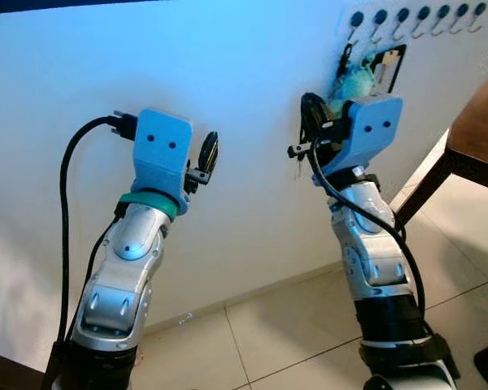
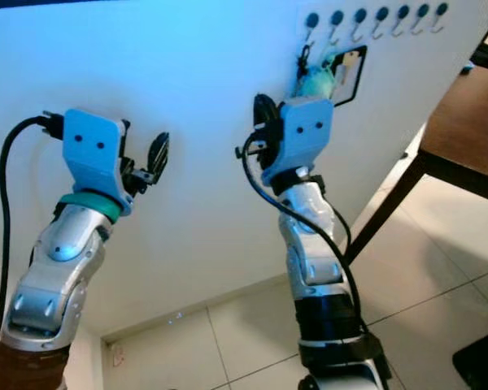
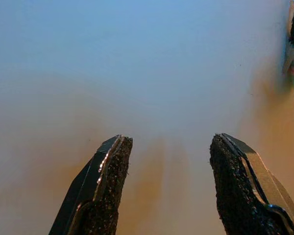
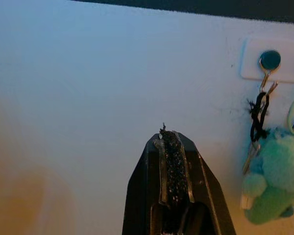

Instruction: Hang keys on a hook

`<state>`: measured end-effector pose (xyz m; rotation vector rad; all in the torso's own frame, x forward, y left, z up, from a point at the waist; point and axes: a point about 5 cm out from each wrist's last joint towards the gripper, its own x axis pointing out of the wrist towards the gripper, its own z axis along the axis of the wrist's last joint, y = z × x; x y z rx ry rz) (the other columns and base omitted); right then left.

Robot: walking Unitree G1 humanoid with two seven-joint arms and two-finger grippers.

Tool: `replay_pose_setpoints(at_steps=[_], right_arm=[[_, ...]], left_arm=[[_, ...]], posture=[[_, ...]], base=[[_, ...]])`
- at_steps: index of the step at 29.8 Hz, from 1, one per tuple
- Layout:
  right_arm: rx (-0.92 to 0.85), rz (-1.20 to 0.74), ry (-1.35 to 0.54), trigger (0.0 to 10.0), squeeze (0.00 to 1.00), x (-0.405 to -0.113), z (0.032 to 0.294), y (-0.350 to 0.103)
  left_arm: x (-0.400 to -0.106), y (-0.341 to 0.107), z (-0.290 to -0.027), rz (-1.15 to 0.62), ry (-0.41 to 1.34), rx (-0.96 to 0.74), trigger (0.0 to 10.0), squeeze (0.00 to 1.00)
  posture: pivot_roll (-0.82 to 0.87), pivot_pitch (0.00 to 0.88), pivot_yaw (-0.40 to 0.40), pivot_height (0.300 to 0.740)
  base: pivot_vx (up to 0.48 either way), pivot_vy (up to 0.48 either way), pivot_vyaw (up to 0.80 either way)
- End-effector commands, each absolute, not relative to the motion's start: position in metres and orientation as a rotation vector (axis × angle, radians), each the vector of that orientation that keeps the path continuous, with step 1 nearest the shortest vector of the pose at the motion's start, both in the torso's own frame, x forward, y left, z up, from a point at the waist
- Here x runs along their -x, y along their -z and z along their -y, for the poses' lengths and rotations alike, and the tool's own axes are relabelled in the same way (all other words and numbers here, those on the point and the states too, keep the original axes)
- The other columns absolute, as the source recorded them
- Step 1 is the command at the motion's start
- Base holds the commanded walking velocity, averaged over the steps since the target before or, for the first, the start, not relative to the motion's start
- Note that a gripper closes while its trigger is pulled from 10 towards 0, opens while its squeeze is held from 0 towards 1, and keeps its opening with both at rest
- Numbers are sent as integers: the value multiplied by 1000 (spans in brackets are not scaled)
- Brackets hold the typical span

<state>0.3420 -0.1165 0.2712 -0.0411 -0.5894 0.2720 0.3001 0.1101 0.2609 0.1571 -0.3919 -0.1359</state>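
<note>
The keys (image 4: 257,117) hung by a black cord from the first hook (image 4: 268,66) of the row on the white wall (image 1: 228,122), with a soft teal plush charm (image 4: 272,171) below them. The right tool (image 4: 174,147) was closed on nothing, just beside the keys. The left tool (image 3: 169,181) stood open and empty, facing bare wall. I judge the bunch light and floppy; the cord loop is the best grip.
</note>
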Motion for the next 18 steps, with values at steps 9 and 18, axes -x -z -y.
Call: replay_pose_setpoints(at_steps=[9, 18], right_arm=[[44, 575, -269, 10000, 0, -342, 117, -267], [39, 573, -284, 10000, 0, -341, 115, -266]], left_arm=[[-301, -257, -110, 375, 132, -164, 10000, 0], [-302, -256, -111, 368, 123, -160, 10000, 0]], posture=[[-44, 64, 75, 740], [-44, 64, 75, 740]], base=[[0, -410, 0], [0, -370, 0]])
